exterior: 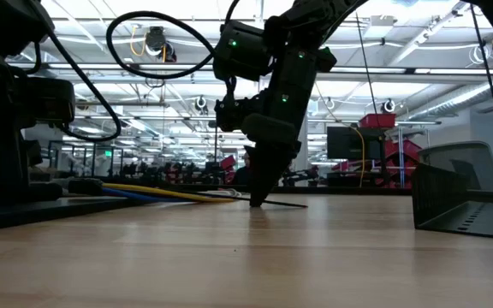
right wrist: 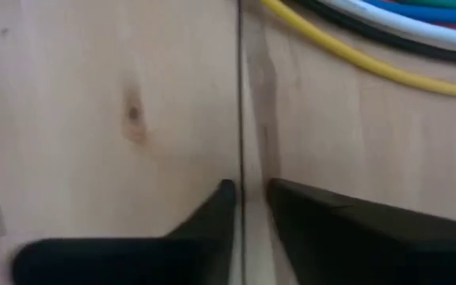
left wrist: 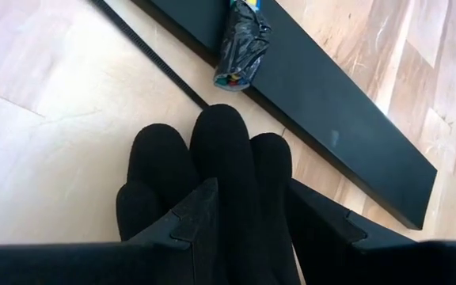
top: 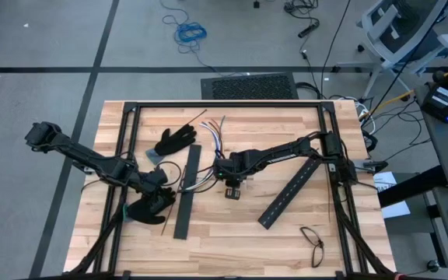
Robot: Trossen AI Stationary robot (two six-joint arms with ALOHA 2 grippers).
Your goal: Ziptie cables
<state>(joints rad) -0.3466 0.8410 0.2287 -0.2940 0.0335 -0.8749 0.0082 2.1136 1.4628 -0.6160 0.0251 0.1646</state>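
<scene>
Overhead, table-level and two close wrist views.

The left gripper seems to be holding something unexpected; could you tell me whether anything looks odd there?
Yes: the left gripper has a black glove between its part-open jaws rather than cables or a ziptie; a second glove lies loose near the table's far edge.

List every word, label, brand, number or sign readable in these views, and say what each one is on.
None can be read.
White paper sheets at the table's right edge: any print is too small to read.
Taped cable-bundle end on the black bar: coloured marks only, no letters.
Room behind the table in the low view: no sign is legible.
</scene>
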